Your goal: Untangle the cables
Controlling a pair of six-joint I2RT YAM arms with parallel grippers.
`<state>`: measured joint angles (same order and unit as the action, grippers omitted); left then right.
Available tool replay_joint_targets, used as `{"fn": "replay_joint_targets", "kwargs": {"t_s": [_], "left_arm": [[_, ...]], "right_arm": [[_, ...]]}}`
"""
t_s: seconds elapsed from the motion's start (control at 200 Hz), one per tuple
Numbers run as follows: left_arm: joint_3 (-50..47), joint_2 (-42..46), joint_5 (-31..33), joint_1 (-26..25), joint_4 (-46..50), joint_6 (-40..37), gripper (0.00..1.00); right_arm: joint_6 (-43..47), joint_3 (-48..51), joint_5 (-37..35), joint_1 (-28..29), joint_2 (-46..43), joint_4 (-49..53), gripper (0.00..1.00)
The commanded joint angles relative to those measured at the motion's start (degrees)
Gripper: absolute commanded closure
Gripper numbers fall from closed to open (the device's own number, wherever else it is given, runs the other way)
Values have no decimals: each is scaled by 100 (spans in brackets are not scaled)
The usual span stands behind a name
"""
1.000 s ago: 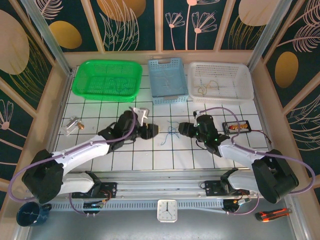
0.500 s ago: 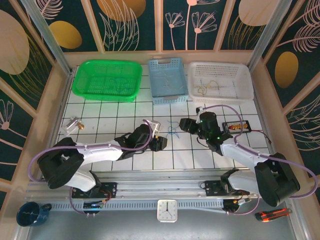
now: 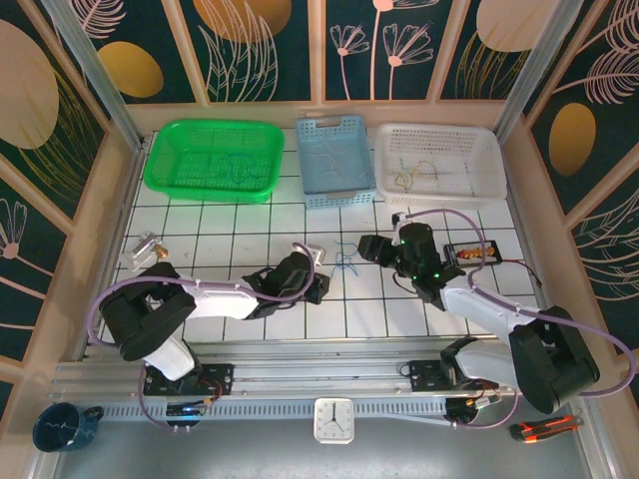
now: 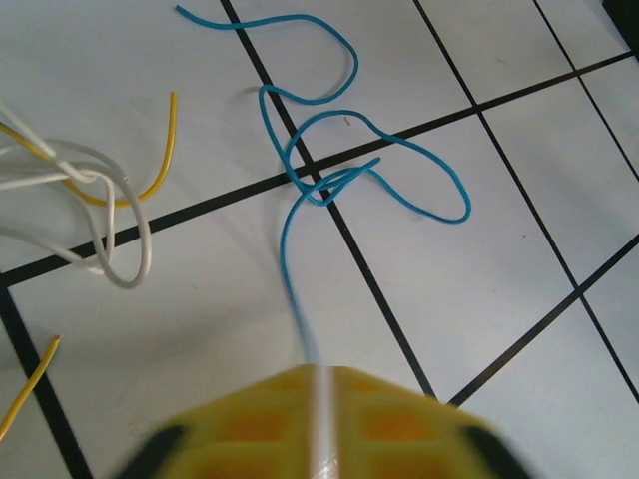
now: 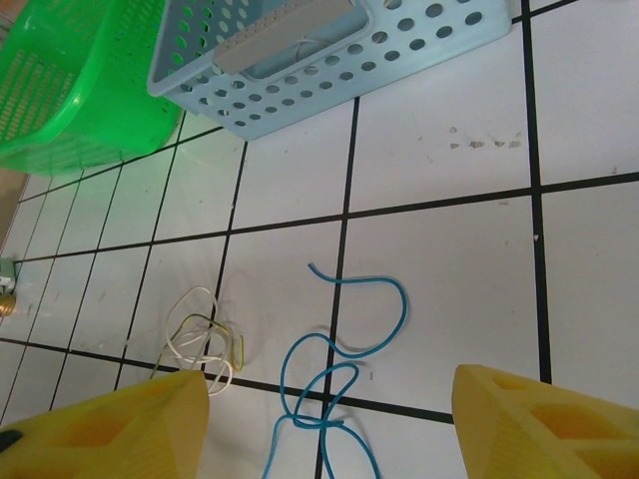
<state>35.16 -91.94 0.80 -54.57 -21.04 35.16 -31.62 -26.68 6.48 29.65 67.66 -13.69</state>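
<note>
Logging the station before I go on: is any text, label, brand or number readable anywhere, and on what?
No text can be read in these views.
Clock: dial numerals too small to read.
Small black tray: any marking too small to tell.
Green basket, blue basket, white basket, blue cable: no print visible.

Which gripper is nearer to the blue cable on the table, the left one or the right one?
Left. The left gripper is shut on the near end of the blue cable. The right gripper is open and stands apart from it, on its opposite side.
</note>
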Motion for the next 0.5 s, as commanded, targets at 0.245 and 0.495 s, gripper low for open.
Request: {"fn": "replay_joint_targets", "kwargs": {"t_s": [0.245,0.495], "left_arm": [[42,303,-30,-37,-49,-70,100],[-250,457,-65,-36,-112,35,100]], "right_arm": [[280,-911,-305,-23,1495,380,38],[244,-1639,-712,245,2383,916,42]]}}
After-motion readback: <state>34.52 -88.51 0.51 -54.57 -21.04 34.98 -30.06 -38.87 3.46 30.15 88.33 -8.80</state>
